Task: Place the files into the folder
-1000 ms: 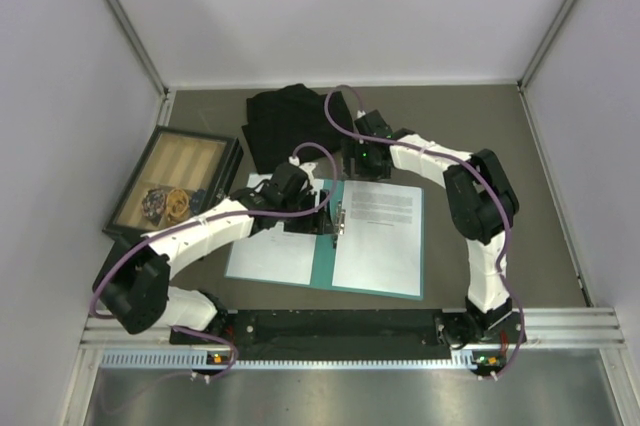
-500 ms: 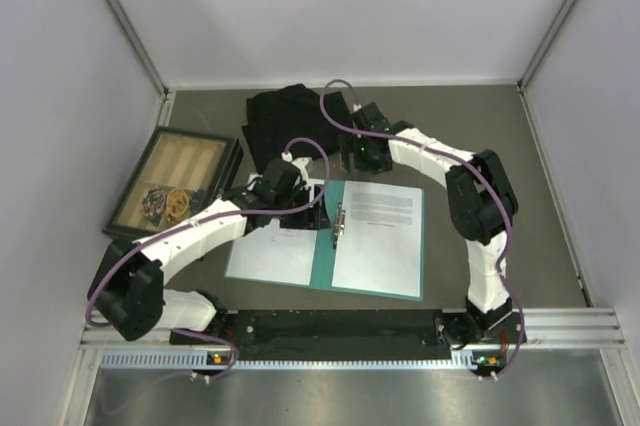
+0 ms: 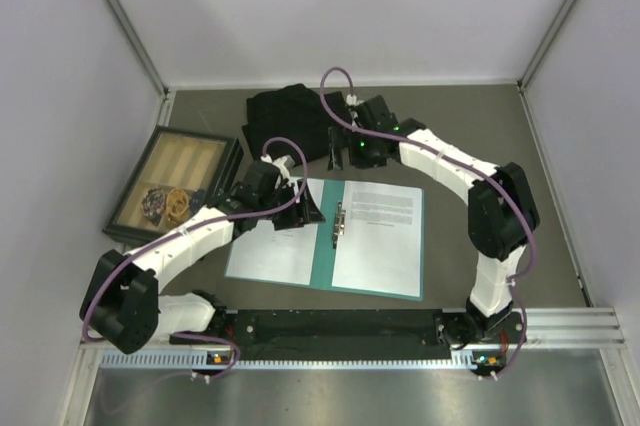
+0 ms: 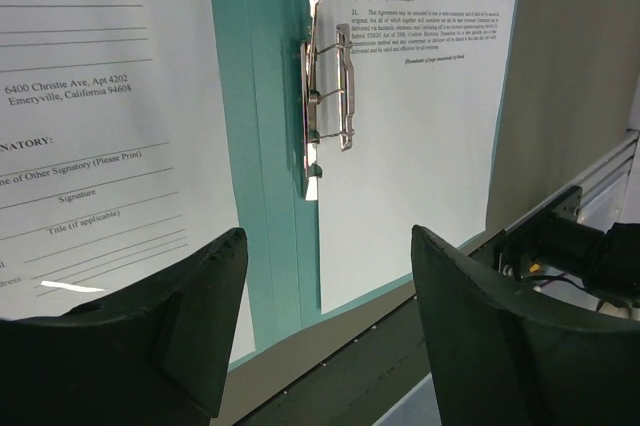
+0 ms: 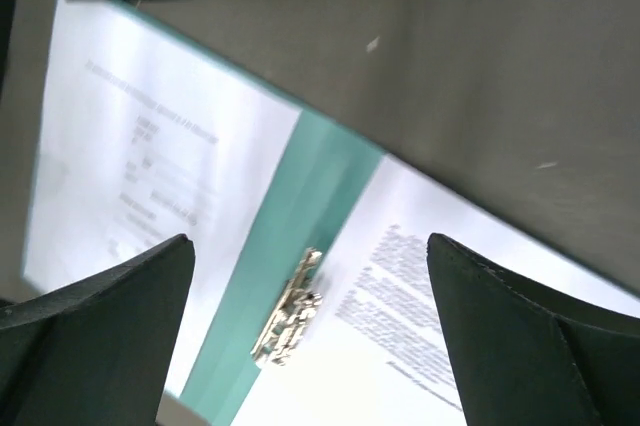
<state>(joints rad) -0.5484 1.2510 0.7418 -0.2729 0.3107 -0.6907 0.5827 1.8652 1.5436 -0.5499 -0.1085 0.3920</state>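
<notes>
Our left tool hangs spread wide, gripping nothing, above the far part of the folder's left half. Our right tool, also wide and empty, hovers just past the folder's far edge. The folder lies open and flat on the desk, close to the near edge, with one of the files on each half. A cloth lies by the far edge and a tray by the left edge.

Teal-green folder, white files with black print, black cloth, silver clip
</notes>
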